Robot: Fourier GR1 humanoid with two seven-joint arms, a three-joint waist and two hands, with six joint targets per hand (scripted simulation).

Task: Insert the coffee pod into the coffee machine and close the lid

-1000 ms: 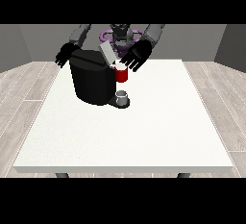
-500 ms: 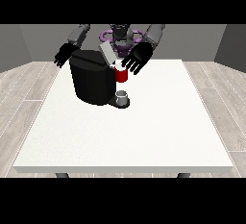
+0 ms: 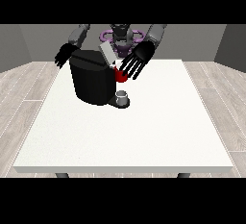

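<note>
The black coffee machine (image 3: 93, 80) stands on the far left part of the white table (image 3: 144, 131), with its grey lid (image 3: 106, 55) tilted up. A red thing at the machine (image 3: 120, 76) shows just under the lid. The hand at the view's right (image 3: 138, 58) hovers beside the lid and over the red thing, fingers spread and straight, holding nothing. The hand at the view's left (image 3: 64, 55) hangs behind the machine's far left corner, fingers relaxed and empty. A small grey thing (image 3: 123, 96) sits on the machine's low front base; I cannot tell whether it is the pod.
The robot's torso (image 3: 120, 38) stands behind the table's far edge. Wooden floor (image 3: 216, 88) surrounds the table.
The hand at the view's right has sunk a little towards the red thing and the lid. The other hand and the machine look unchanged.
</note>
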